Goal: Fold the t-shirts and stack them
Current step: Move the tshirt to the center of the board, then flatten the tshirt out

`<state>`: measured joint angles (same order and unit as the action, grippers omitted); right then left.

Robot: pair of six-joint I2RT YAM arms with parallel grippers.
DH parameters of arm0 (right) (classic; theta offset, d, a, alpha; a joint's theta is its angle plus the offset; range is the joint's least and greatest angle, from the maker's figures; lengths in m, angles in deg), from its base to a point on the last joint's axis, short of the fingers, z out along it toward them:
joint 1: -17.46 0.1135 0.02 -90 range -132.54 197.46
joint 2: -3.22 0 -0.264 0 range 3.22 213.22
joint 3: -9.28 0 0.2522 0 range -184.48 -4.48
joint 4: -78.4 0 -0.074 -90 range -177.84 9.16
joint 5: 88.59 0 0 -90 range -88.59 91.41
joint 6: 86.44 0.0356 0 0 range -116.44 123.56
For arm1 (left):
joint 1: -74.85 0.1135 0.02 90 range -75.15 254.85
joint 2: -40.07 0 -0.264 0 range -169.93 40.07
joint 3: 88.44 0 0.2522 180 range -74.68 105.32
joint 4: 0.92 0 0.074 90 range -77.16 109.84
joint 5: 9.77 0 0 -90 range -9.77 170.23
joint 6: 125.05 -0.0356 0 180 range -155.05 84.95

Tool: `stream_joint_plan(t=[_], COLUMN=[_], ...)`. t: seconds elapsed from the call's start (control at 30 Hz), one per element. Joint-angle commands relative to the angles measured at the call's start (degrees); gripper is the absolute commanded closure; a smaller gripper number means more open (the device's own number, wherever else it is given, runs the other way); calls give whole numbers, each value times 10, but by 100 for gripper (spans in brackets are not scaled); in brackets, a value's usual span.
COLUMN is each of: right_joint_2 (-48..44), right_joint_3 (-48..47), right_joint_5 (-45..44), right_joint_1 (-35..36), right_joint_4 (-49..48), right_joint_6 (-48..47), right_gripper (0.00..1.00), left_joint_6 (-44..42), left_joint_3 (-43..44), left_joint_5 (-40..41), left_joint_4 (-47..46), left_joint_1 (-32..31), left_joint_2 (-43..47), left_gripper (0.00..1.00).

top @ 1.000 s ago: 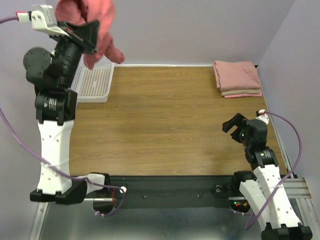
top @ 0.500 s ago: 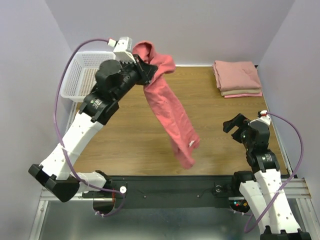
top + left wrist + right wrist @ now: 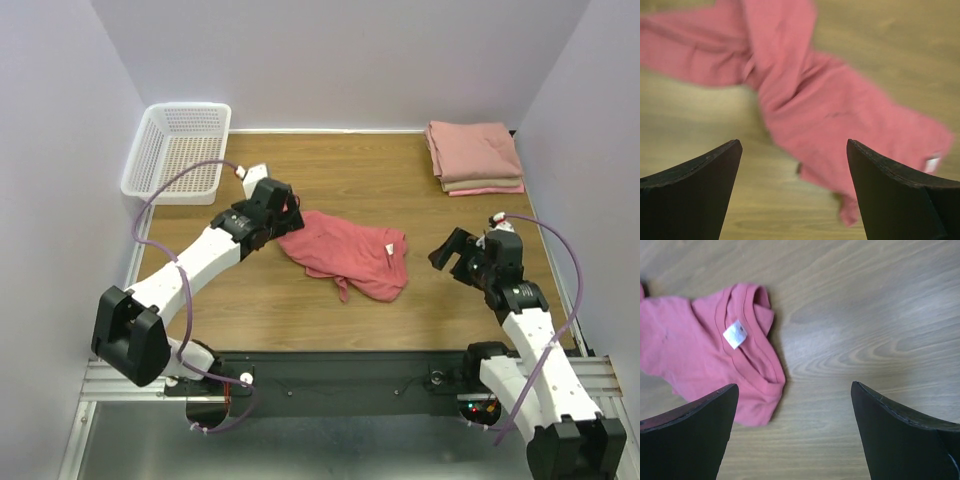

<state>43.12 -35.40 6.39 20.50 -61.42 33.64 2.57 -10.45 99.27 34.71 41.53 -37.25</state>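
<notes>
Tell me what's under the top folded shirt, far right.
Under the top shirt, a beige shirt and a lower pink shirt show only as thin edges along the near side. The rest of both is covered.

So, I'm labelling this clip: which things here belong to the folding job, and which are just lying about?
Job: crumpled coral-red t-shirt lying mid-table; folded t-shirt stack at the far right corner.
Lying about: white lattice basket at the far left corner.
</notes>
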Motion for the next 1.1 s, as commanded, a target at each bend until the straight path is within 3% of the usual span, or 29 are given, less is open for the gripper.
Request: stream_joint_plan(t=[0.0,0.1,0.17,0.23,0.3,0.4,0.53,0.8,1.07], right_joint_2=[32,49,74,100,114,131,158,213,267], right_joint_3=[-8,-1,5,3,3,9,22,20,7], right_joint_5=[98,80,51,-23,-69,-80,-88,-88,-105], right_joint_1=[16,62,146,230,257,267,268,269,269], right_joint_4=[-30,-41,-55,-59,-59,-64,-67,-102,-120], right_joint_6=[-24,-9,20,55,70,98,109,135,149], right_gripper=[0,0,0,0,0,0,5,12,18], left_joint_6=[52,81,91,110,116,115,91,71,74], left_joint_3=[-68,-114,-139,-179,-208,-280,-307,-263,-189], left_joint_5=[23,37,40,38,23,-10,-60,-104,-82], left_joint_4=[0,1,-1,-3,-11,-46,-99,-170,-187], left_joint_1=[-2,1,6,29,57,151,202,244,245], left_joint_2=[49,81,97,115,132,160,177,63,-79], left_gripper=[2,2,2,2,2,2,2,4,18])
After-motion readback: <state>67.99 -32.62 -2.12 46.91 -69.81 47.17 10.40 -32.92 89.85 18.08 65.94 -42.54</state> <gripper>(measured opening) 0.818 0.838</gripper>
